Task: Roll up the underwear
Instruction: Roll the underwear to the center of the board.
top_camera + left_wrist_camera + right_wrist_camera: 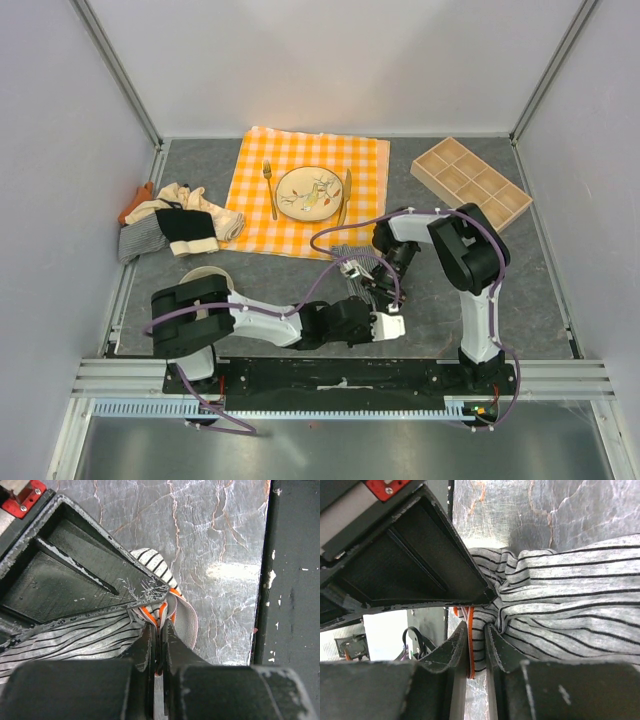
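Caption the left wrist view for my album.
Left gripper pinches the orange-trimmed edge of striped underwear on the grey table.

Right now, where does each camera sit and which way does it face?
Top external: above and behind, looking down at the table; left arm and right arm show.
Left wrist: on that arm, looking along the left gripper, which pinches the striped underwear.
Right wrist: likewise, along the right gripper.
Shared: both wrist views show that underwear.

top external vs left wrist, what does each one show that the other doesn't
Only top external: the plate on the checked tablecloth, the wooden tray, the pile of garments at left. Only left wrist: the orange trim pinched in the shut left gripper. Both: the striped underwear on the grey table.
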Robot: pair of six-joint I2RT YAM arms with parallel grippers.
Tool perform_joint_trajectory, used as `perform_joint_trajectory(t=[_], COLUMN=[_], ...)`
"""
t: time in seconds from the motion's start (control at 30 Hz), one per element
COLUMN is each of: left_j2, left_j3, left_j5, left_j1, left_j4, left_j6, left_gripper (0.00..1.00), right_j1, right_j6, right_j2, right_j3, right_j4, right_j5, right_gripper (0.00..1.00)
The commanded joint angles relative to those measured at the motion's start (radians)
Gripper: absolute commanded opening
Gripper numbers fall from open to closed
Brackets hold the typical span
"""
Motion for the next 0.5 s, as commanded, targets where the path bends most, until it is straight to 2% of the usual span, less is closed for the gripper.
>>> perform_joint_trajectory(t=[0.0,0.03,0.2,0.27,0.37,0.4,0.47], left_j2=[0.003,-0.008,-0.018,-0.011,0.011,0.044,0.087], left_j3=[-0.001,-0.004,-0.029,-0.032,-0.015,-0.009,0.025], left_j5=[0.117,0.143,0.355,0.412,0.547,0.652,0.737], left_j1=[0.047,0.060,0.158,0.205,0.286,0.313,0.383], left_j4=[-0.030,-0.030,-0.028,-0.028,-0.037,-0.048,-0.068], left_j6=[-0.122,-0.141,-0.262,-0.282,-0.391,-0.450,-0.516], left_gripper=[0.02,0.02,0.02,0.02,0.02,0.02,0.02], right_j1=[-0.032,-0.046,-0.156,-0.188,-0.242,-0.257,-0.258], right_j6=[0.029,0.043,0.067,0.063,0.051,0.048,0.052], right_j2=[-0.090,-0.125,-0.253,-0.284,-0.350,-0.369,-0.438], right_j3=[0.013,0.014,0.002,-0.006,-0.015,-0.016,-0.033], right_j4=[0.047,0.058,0.099,0.104,0.112,0.113,0.136], right_j5=[-0.030,-0.030,-0.021,-0.016,0.002,0.005,0.016], right_gripper=[0.26,0.33,0.44,0.45,0.45,0.45,0.44])
